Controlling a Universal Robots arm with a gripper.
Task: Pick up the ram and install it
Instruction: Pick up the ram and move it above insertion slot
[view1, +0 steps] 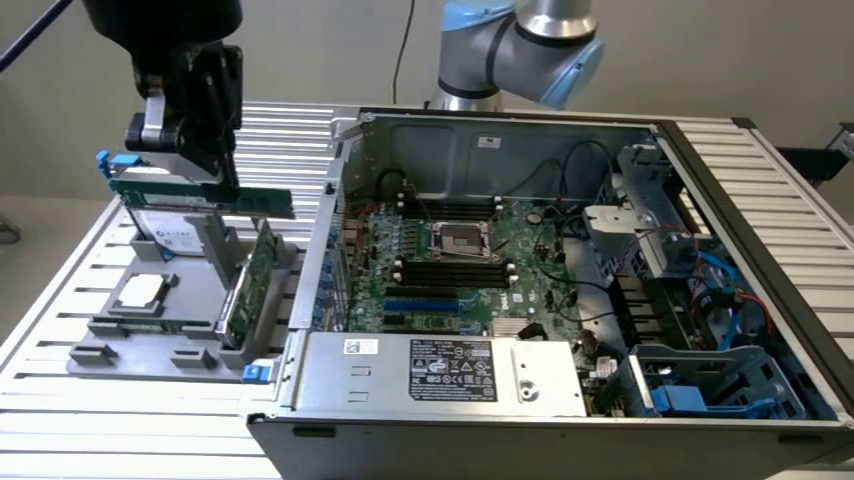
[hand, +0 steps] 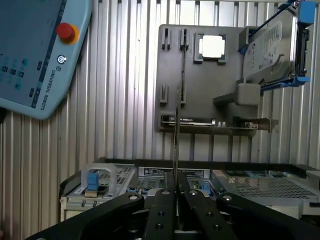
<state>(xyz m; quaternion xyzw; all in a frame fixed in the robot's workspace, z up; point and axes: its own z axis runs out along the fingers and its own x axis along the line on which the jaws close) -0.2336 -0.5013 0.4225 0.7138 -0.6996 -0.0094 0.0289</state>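
My gripper hangs above the grey parts holder at the exterior view's left and is shut on the ram. The ram is a long, thin green stick, held level and lifted clear of the holder. In the wrist view the ram shows edge-on as a thin line rising from between the black fingers of the gripper. The motherboard's black slots lie inside the open computer case, to the exterior view's right of the gripper.
A taller green card with a metal bracket stands in the holder under the ram. A hard drive and a processor sit there too. A teach pendant lies on the slatted table.
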